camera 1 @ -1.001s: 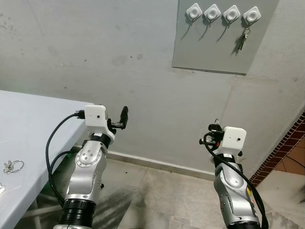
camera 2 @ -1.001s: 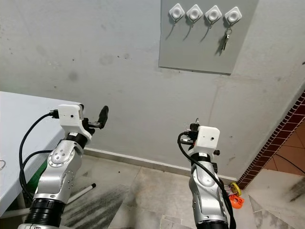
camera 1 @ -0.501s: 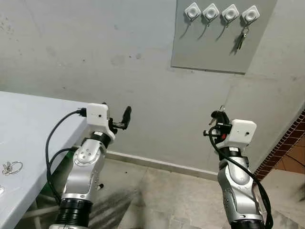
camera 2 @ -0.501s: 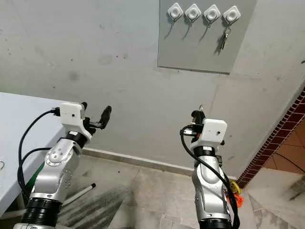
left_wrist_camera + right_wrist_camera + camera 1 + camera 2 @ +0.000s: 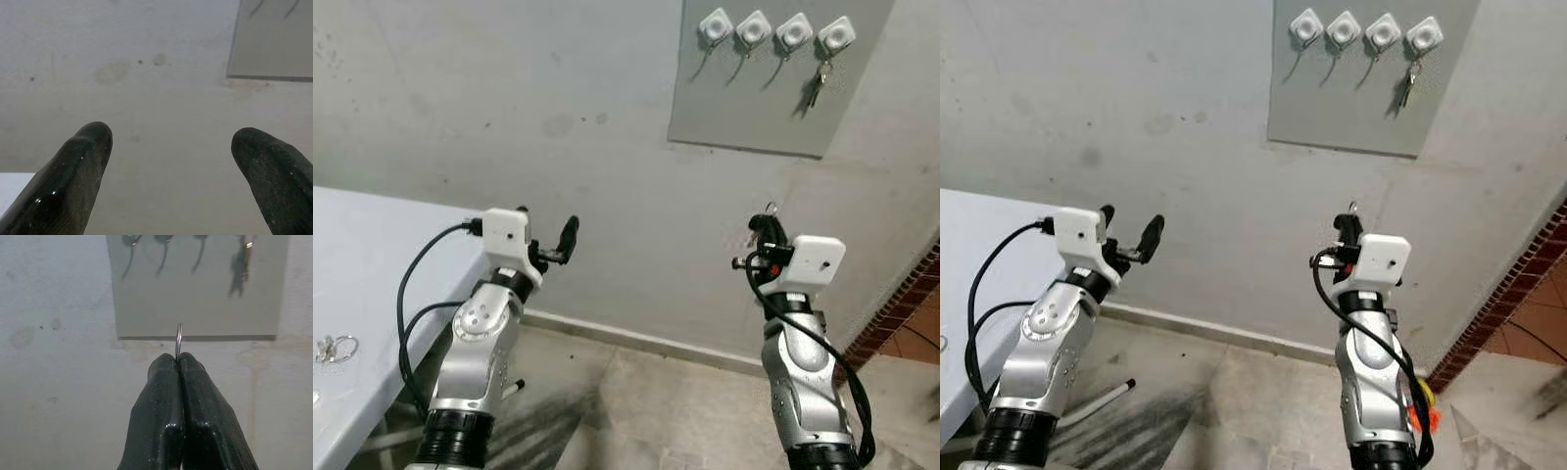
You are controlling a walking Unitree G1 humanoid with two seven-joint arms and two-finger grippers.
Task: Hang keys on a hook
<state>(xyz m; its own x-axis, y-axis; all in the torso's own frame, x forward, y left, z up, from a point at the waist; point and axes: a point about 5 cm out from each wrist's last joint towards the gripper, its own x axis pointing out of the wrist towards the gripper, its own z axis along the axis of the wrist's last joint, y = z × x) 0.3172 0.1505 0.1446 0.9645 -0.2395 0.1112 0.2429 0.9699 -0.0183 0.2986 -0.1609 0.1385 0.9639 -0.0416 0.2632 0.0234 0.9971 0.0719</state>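
Key ring (image 5: 179, 340) pinched in right tool (image 5: 178, 363), protruding above

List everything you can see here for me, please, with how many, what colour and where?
Panel: one, grey, on the wall.
Hooks: four, white, in a row along the panel's top.
Hanging keys: one bunch, metal, on the rightmost hook.
Table: one, white, at the left.
Key ring: one, metal, on the table.
Left claw: black, open, raised beside the table.
Right claw: black, pinching a metal ring, below the panel.
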